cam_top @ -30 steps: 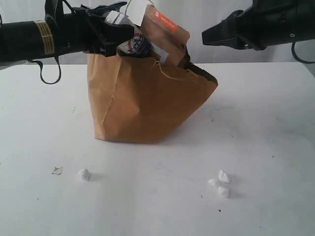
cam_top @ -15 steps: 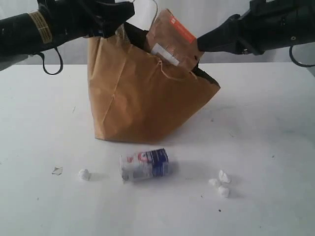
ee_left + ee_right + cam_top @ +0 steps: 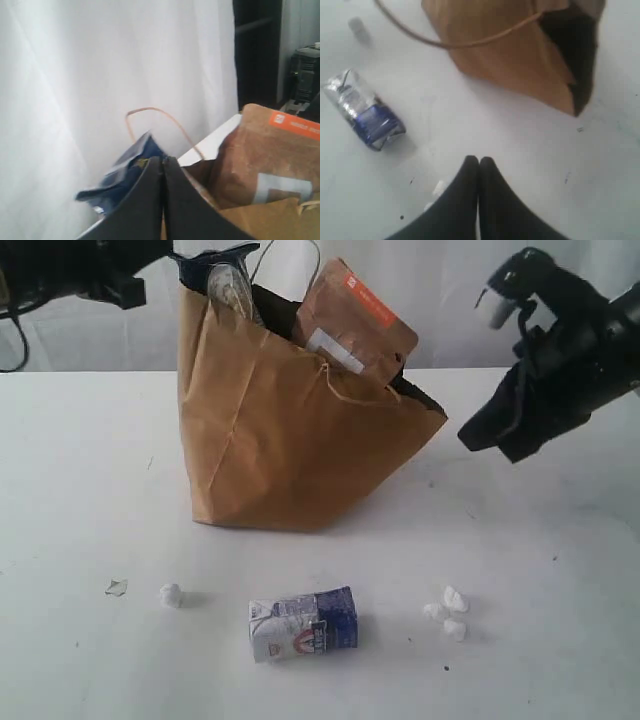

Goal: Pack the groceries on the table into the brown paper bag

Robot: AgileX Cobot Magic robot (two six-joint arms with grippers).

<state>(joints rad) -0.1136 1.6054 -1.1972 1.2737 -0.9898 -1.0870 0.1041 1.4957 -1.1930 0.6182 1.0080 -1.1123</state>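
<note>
The carton (image 3: 303, 624) lies on its side on the table (image 3: 560, 640), in front of the bag (image 3: 290, 450). The left gripper (image 3: 163, 161) and right gripper (image 3: 479, 161) are closed and empty. The right gripper should open wide, then grip across the carton's narrow sides.

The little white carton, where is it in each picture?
Exterior view: small white carton lies on its side, low middle, before the brown paper bag.
Left wrist view: not in it.
Right wrist view: carton lies apart from the bag.
Shared landmark: the bag.

Matt creased kraft-paper bag (image 3: 290, 440); glossy carton (image 3: 302, 624)
</note>
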